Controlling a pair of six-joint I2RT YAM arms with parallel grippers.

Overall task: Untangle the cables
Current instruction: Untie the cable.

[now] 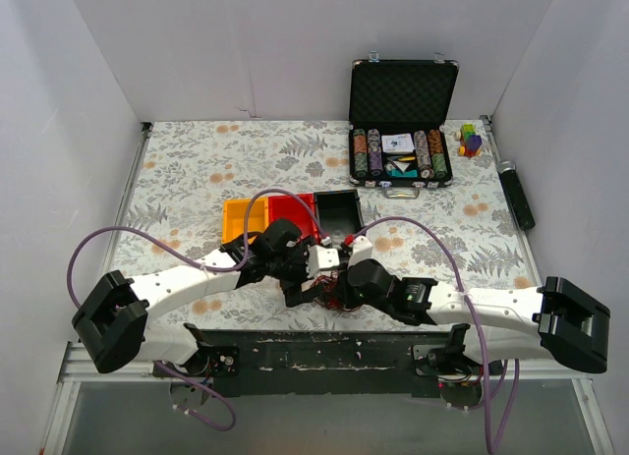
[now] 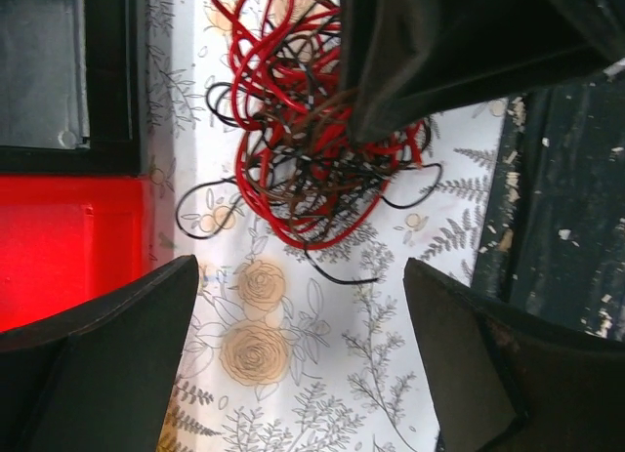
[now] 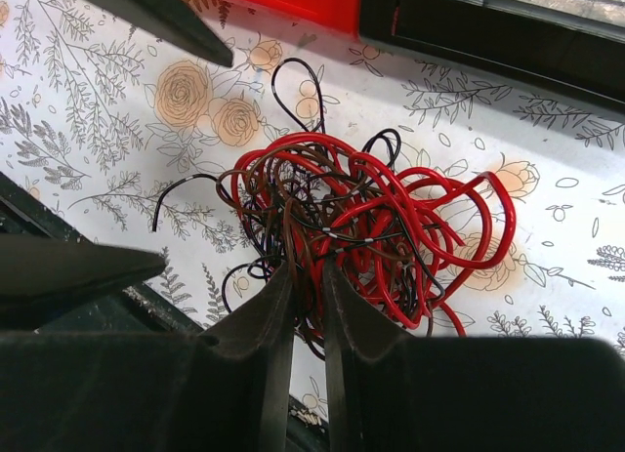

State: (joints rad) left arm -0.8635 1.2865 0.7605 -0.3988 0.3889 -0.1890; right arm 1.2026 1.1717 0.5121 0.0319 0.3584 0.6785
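Right gripper [image 3: 309, 315] pinched on cables [image 3: 371, 218]; left gripper [image 2: 303, 364] wide apart, just beside them.

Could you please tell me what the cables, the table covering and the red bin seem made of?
The cables look like thin wire in smooth, glossy plastic insulation: highlights run along the red loops. The table covering seems a matte printed cloth or vinyl, floral, without glare. The red bin is probably moulded plastic, evenly coloured with a soft sheen.

Robot lab booth: white walls [image 1: 295, 42], floral-cloth table [image 1: 197, 165], black mounting rail [image 1: 324, 349].
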